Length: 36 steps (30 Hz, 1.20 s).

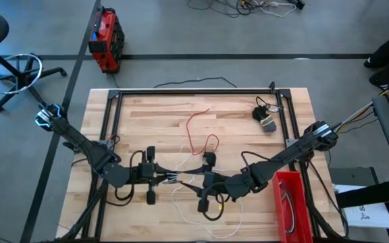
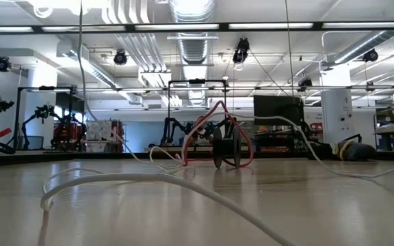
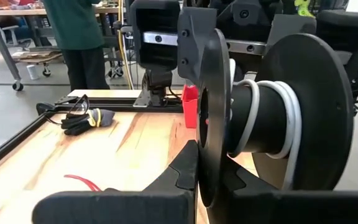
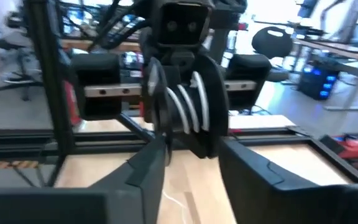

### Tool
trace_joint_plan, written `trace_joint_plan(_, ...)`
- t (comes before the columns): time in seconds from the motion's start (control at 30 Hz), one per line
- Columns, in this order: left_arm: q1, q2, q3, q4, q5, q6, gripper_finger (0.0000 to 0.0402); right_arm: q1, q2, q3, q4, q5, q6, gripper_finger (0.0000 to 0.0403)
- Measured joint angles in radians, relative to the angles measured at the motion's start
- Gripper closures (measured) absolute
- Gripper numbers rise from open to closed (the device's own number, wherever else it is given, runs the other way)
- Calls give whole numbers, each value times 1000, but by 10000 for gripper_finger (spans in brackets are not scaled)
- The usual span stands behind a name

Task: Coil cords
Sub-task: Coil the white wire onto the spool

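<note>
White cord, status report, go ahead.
Left gripper and right gripper face each other at table centre, both on a black spool. White cord partly wound on it, rest loose. Red cord lies beside.

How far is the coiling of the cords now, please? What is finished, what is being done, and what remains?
Done: neither the white nor the red cord is fully coiled yet. In hand: the thin white cord has a few turns on the black plastic spool, held between the left gripper and right gripper. Left: much white cord lies loose on the wooden table, and the thin red cord is uncoiled.
</note>
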State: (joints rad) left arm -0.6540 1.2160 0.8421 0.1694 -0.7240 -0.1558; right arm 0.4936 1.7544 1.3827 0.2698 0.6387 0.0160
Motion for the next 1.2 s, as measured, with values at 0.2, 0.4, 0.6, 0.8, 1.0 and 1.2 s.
trace_joint_plan(0.2, 1, 0, 0, 2, -19, 0, 401, -15, 27, 1, 55, -104, 2, 343)
trace_joint_plan(0.4, -1, -1, 0, -12, -25, 15, 402, -24, 31, 1, 55, -124, 3, 397)
trace_joint_plan(0.6, -9, -33, 11, -76, -10, 23, 396, -19, -7, 1, -24, -148, -13, 400)
trace_joint_plan(0.8, -16, -88, 8, -164, 104, 23, 375, -5, -43, 2, -61, -158, -8, 401)
trace_joint_plan(1.0, -19, -106, 8, -163, 219, 18, 357, 0, -51, 2, -79, -210, -13, 402)
trace_joint_plan(1.2, -19, -106, 6, -68, 217, 40, 356, 24, -53, 2, -89, -239, -16, 402)
